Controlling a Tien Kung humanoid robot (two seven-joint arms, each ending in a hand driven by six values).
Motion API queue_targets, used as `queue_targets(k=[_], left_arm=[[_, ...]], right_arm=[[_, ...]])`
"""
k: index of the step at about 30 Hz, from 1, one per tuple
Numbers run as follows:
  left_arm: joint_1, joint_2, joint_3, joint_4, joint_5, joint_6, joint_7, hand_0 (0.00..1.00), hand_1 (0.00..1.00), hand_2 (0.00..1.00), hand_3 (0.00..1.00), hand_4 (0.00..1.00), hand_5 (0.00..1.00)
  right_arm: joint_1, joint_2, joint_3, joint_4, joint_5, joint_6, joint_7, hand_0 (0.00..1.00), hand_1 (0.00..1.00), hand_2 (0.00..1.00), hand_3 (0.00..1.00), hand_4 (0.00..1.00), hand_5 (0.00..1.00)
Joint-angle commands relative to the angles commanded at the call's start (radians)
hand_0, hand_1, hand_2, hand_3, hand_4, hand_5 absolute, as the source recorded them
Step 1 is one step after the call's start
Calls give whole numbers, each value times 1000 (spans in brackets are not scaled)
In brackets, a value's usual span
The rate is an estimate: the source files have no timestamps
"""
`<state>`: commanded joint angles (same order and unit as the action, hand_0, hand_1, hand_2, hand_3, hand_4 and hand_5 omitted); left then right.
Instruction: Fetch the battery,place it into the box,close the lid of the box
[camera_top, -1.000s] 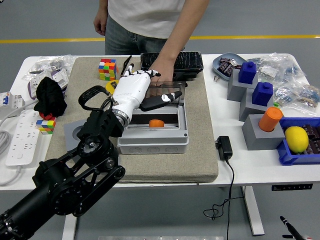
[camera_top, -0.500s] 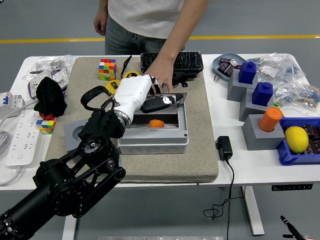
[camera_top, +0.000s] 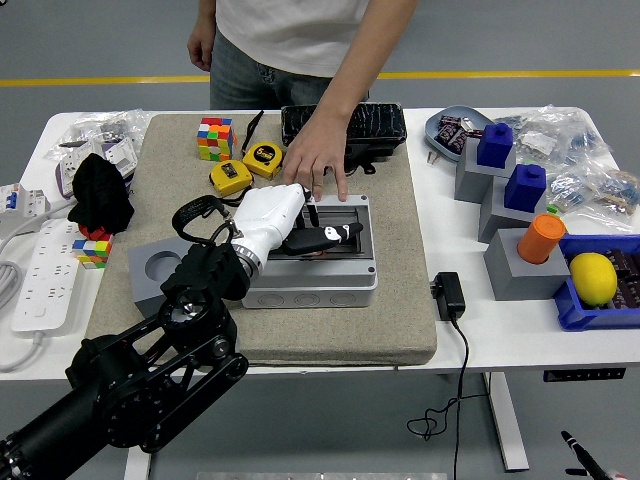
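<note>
The grey box (camera_top: 318, 286) lies on the beige mat (camera_top: 400, 320) in the middle of the table. Its dark clear lid (camera_top: 352, 215) is down, flat or nearly flat over the box. My left hand (camera_top: 298, 226), white with black fingers, rests on top of the lid, fingers stretched out and holding nothing. The battery is hidden under the lid and my hand. A person's hand (camera_top: 318, 160) reaches from the far side, its fingertips touching the box's back edge.
Two yellow tape measures (camera_top: 245, 167), a Rubik's cube (camera_top: 214, 138) and a black case (camera_top: 345, 128) lie behind the box. A grey block (camera_top: 155, 270) sits left of it, a power adapter (camera_top: 448, 295) right. Grey stands, an orange cylinder (camera_top: 541, 237) and a lemon (camera_top: 592, 277) fill the right side.
The lid has swung down from upright to flat under my left hand, which came down and forward with it. The orange battery is now covered. The person's hand stays at the back edge.
</note>
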<state>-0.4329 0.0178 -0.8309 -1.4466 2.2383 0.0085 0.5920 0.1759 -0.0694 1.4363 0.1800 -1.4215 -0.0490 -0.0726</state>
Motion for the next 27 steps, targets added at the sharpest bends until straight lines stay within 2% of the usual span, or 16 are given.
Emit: queue_targets(k=[2,7,8,11,13,14,15,17,20,21,23,25,26,27], left_arm=[[0,0,-3,-2,8,21,-11,507,396,436,464,998,998],[2,-4,-31,-21,31,139,-76,507,396,436,464,998,998],[5,-5,-46,-30,31,168,-103,530,427,451,483,998,998],[17,-10,-90,-45,20,272,-203,530,427,451,483,998,998],[27,-13,-118,-48,-40,333,-282,530,427,451,483,998,998],[33,-14,-130,-47,-71,352,-317,603,643,599,586,998,960],[41,-15,-148,-46,-116,368,-363,603,643,599,586,998,960],[63,-14,-184,-44,-197,353,-440,603,643,599,586,998,960],[101,-13,-241,-42,-321,302,-563,603,643,599,586,998,960],[120,-12,-268,-41,-360,271,-599,740,820,786,754,998,950],[146,-6,-310,-38,-451,227,-660,740,820,786,754,998,950],[166,2,-338,-34,-521,209,-685,740,820,786,754,998,950],[181,6,-358,-31,-566,200,-699,870,960,919,911,998,998],[195,9,-377,-28,-612,195,-710,870,960,919,911,998,998]], right_arm=[[1,1,-2,0,3,0,1,810,731,681,708,998,966],[1,2,0,0,2,0,1,810,731,681,708,998,966],[0,2,2,0,0,0,1,810,731,681,708,998,966],[-1,3,4,0,-1,0,1,810,731,681,708,998,966],[-2,4,3,0,1,0,1,810,731,681,708,998,966],[-2,5,3,0,1,0,1,809,732,681,708,998,966],[-2,5,4,0,1,0,1,809,732,681,708,998,966],[-2,6,2,0,3,0,1,809,732,681,708,998,966],[-3,6,5,0,4,0,2,809,732,681,708,998,966],[-3,7,8,0,4,-1,3,803,729,681,707,998,967],[-5,8,8,0,5,-1,3,803,729,681,707,998,967],[-5,8,11,0,2,0,3,803,729,681,707,998,967],[-5,9,15,0,1,0,3,827,736,690,714,998,979],[-5,9,17,0,1,-1,4,827,736,690,714,998,979]])
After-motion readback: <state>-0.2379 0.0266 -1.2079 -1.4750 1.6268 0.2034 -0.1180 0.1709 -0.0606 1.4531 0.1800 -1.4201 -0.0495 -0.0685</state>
